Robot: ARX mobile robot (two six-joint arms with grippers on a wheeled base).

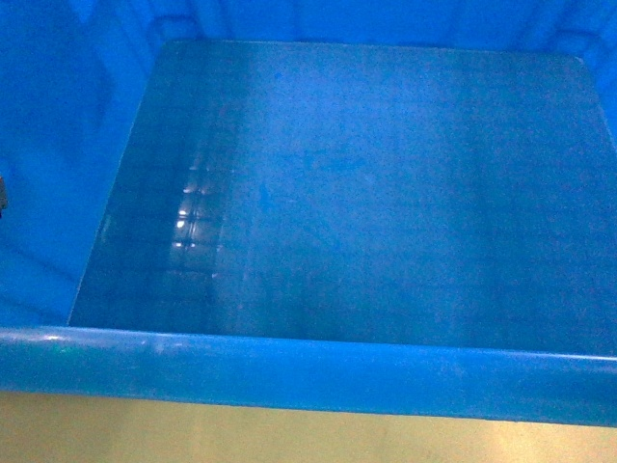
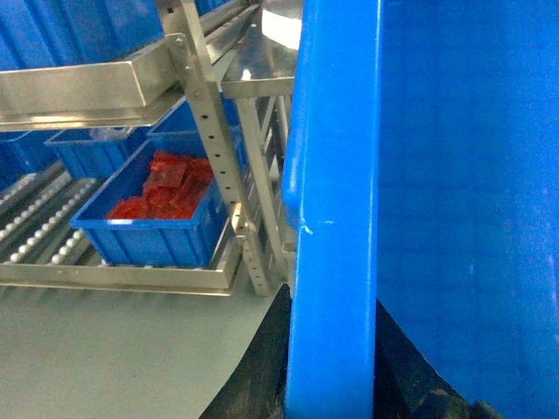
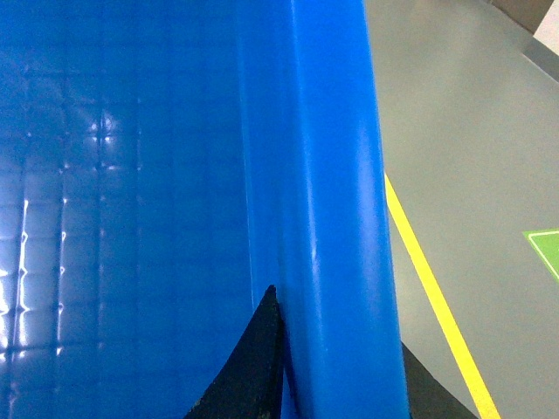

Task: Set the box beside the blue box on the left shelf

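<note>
Both grippers clamped on opposite rims of the box (image 1: pixel 366 193): left gripper (image 2: pixel 332 384) straddling its rim, right gripper (image 3: pixel 336 384) likewise. Box carried, empty, filling the head view. Not yet placed; judged roughly midway, approach and set-down remaining. Left shelf (image 2: pixel 39 231) near, roller rails showing beside a blue box (image 2: pixel 153 236) of red parts. Grey floor (image 3: pixel 472 157), yellow line (image 3: pixel 432 288), green marking at the edge.
</note>
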